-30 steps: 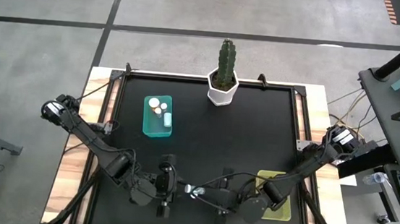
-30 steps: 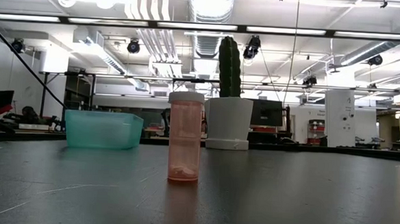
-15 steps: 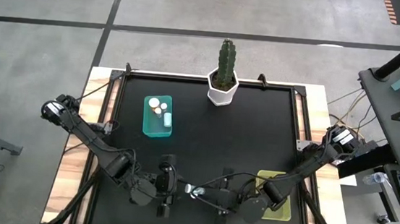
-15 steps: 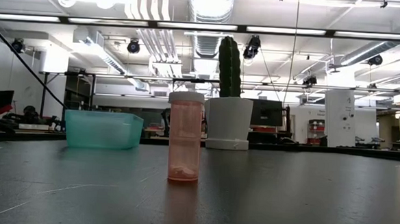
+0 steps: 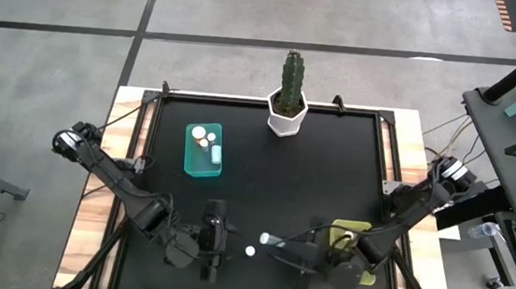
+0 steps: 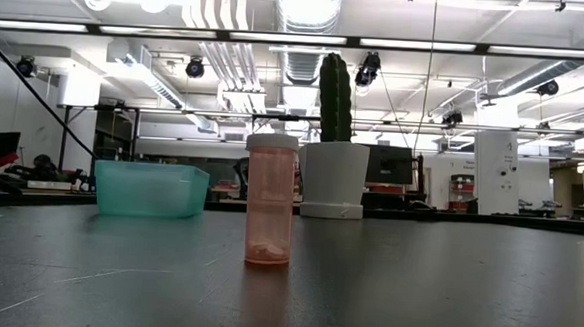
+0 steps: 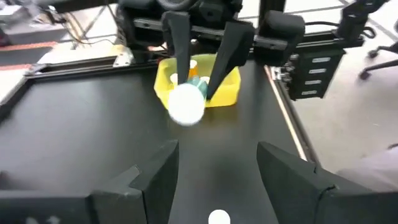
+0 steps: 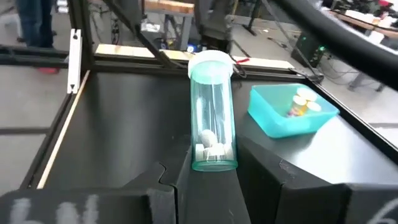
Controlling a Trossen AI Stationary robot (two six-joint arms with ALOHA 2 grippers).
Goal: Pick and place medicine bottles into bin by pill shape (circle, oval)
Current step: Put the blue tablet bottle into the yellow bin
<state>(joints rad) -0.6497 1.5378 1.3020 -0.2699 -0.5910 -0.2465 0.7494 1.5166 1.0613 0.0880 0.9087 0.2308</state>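
**Right end effector holds a clear bottle; left end effector stands wide over the worktop**

Nearest the lower edge of the high view, the left end effector (image 5: 215, 237) sits low and left of centre, its fingers (image 7: 152, 177) spread wide with nothing between them. Just right of it, a bottle with a white cap (image 5: 250, 251) stands alone on the black worktop (image 5: 331, 170); in the low view this is an orange bottle (image 6: 269, 198), upright at the middle of the frame.

The right end effector (image 5: 273, 243) lies just past that bottle, low and right of centre, closed on a clear bottle (image 8: 212, 112) (white cap away from the wrist, pale pills at its base). The left wrist view shows the same bottle cap-on (image 7: 185, 103) between the far fingers.

Behind the right arm, at the lower right, is a yellow bin (image 5: 351, 231), holding bottles in the left wrist view.

Further up, left of centre, a teal bin (image 5: 204, 161) holds a few white-capped bottles (image 5: 204, 136).

At the top centre edge of the worktop stands a cactus in a white pot (image 5: 287, 100).
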